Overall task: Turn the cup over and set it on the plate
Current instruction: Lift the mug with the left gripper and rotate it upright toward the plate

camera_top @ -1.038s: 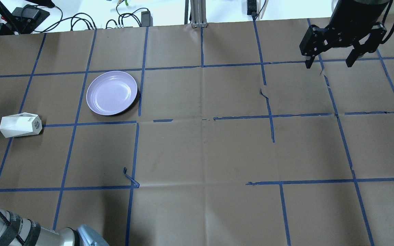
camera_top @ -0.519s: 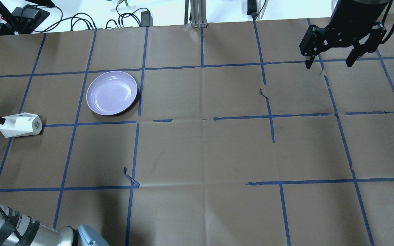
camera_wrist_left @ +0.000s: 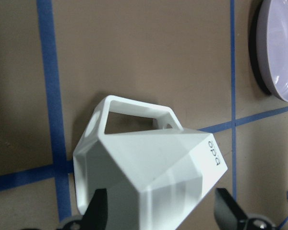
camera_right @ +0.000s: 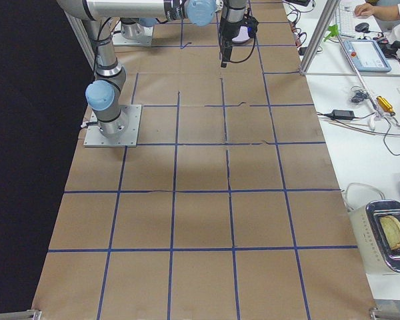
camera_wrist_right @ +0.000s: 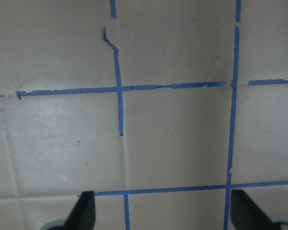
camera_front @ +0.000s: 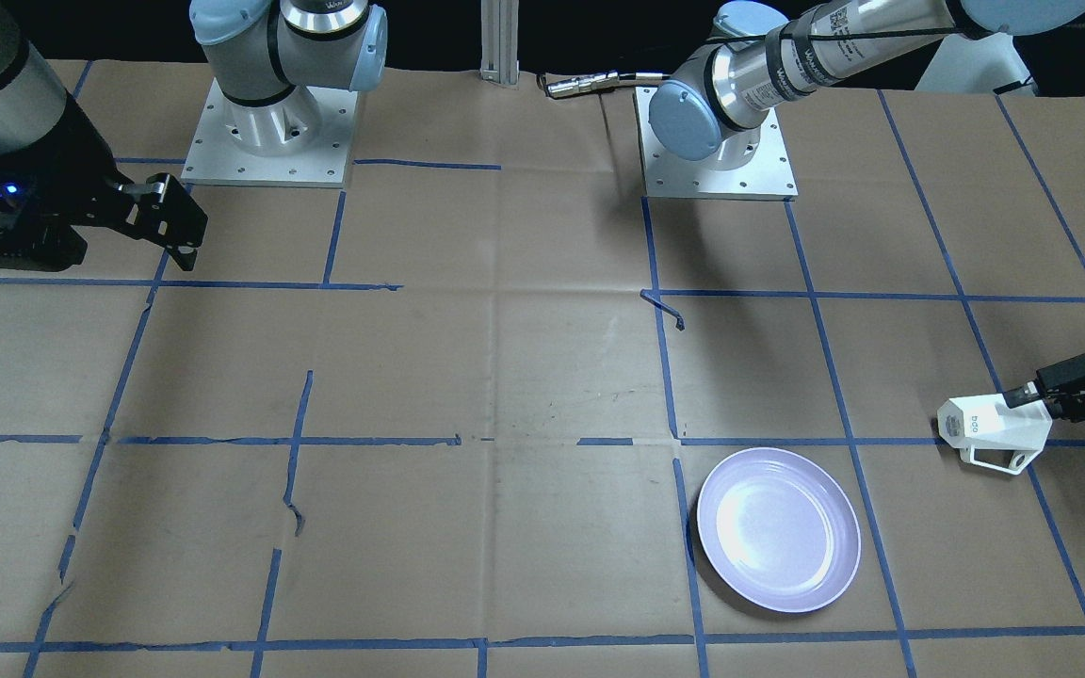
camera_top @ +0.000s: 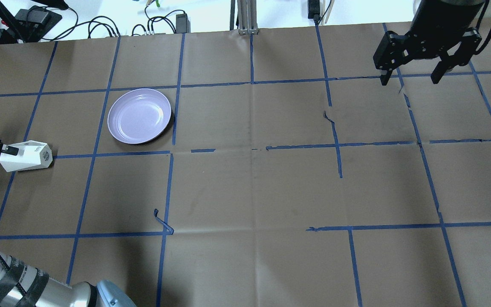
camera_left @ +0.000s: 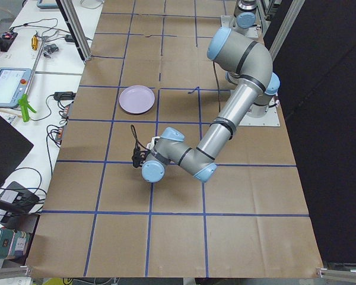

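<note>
The white faceted cup (camera_top: 26, 156) lies on its side on the brown paper at the left, its handle (camera_wrist_left: 137, 112) turned toward the far side. It also shows in the front view (camera_front: 990, 428) and fills the left wrist view (camera_wrist_left: 149, 177). My left gripper (camera_top: 4, 150) is open, low at the cup's left end, with its fingers (camera_wrist_left: 98, 211) on either side of the cup body. The lavender plate (camera_top: 139, 115) lies flat and holds nothing, to the cup's far right (camera_front: 778, 529). My right gripper (camera_top: 409, 79) is open and holds nothing, hovering far right.
Blue tape lines grid the paper-covered table (camera_top: 254, 183). A loose curl of tape (camera_top: 162, 221) sticks up near the front middle. Cables and power bricks (camera_top: 100, 25) lie beyond the far edge, beside an aluminium post (camera_top: 245, 17).
My left gripper has moved right, from the view's left edge onto the cup's left end. The cup, the plate and the right arm have not moved.
</note>
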You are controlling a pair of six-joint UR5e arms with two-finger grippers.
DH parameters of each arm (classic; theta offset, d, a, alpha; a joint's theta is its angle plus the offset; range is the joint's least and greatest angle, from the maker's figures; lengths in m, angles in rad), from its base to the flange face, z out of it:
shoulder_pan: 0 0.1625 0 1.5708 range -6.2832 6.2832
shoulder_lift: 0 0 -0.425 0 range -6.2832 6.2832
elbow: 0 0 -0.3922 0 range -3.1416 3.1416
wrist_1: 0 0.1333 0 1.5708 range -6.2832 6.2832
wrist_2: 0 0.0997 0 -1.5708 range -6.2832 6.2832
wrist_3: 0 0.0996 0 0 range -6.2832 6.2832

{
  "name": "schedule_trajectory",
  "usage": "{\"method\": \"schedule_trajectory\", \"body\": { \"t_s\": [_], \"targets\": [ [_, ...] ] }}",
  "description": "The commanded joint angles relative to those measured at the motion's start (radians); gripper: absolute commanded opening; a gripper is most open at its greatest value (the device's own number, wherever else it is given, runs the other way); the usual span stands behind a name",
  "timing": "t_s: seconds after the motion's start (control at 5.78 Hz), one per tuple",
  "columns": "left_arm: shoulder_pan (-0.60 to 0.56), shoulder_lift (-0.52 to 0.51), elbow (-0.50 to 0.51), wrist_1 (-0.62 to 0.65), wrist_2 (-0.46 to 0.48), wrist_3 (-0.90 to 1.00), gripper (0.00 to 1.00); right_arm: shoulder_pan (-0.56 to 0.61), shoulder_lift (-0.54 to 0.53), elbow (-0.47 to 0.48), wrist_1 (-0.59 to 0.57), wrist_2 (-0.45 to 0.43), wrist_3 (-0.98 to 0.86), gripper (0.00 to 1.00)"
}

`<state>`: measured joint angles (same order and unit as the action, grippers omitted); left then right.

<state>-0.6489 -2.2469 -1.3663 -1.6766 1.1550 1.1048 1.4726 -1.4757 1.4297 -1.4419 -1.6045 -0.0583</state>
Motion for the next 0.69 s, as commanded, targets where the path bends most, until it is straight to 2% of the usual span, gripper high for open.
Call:
{"method": "schedule_trajectory", "body": {
  "t_s": [0.0,0.17,0.35,0.52],
  "targets": [
    [-0.003,0.007,0.0,-0.034,-0.005,0.026,0.2,0.0,0.0,0.0,0.0,0.0,0.0,1.0],
    [-0.008,0.021,0.0,-0.05,-0.003,0.024,0.05,0.0,0.0,0.0,0.0,0.0,0.0,1.0],
    [-0.014,0.044,0.0,-0.051,-0.004,0.024,0.0,0.0,0.0,0.0,0.0,0.0,0.0,1.0],
    [-0.018,0.084,0.0,-0.051,-0.005,0.011,0.0,0.0,0.0,0.0,0.0,0.0,0.0,1.0]
  ]
}}
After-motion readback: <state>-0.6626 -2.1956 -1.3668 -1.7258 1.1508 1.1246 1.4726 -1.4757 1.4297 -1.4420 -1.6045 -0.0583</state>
